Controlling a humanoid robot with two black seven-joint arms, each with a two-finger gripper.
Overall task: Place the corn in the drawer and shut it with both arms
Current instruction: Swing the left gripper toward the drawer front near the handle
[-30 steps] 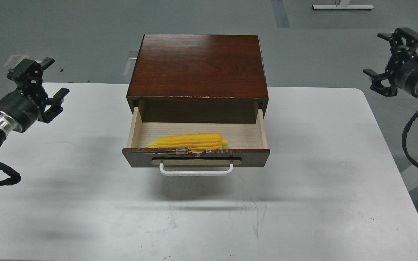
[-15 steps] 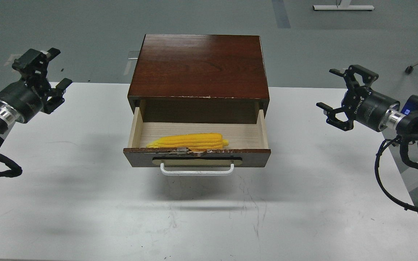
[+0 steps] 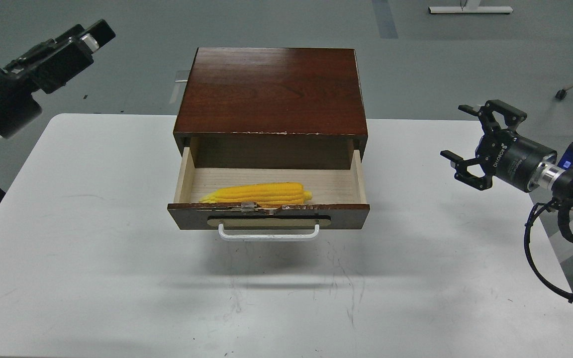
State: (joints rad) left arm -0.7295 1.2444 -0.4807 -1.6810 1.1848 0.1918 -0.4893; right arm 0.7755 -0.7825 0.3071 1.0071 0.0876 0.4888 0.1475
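The drawer [image 3: 268,215] is pulled out of the dark brown cabinet [image 3: 271,89], with its white bar handle [image 3: 268,233] facing me. The yellow corn [image 3: 259,194] lies inside on the pale wood floor, against the front wall, its point to the left. My right gripper [image 3: 454,131] is open and empty, hovering over the table's right side, well apart from the drawer. My left gripper [image 3: 90,37] is raised at the far upper left, beyond the table's corner. It is seen side-on and dark, so its fingers cannot be told apart.
The white table [image 3: 117,278] carries only the cabinet. Loose black cables [image 3: 540,253] hang from my right arm over the table's right edge. Grey floor lies behind, with a white stand base [image 3: 469,9] at the far back.
My left arm has swung up and turned, from beside the table's left edge to the upper left corner. My right gripper came in from the far right, then drew back slightly. Drawer and corn are unmoved.
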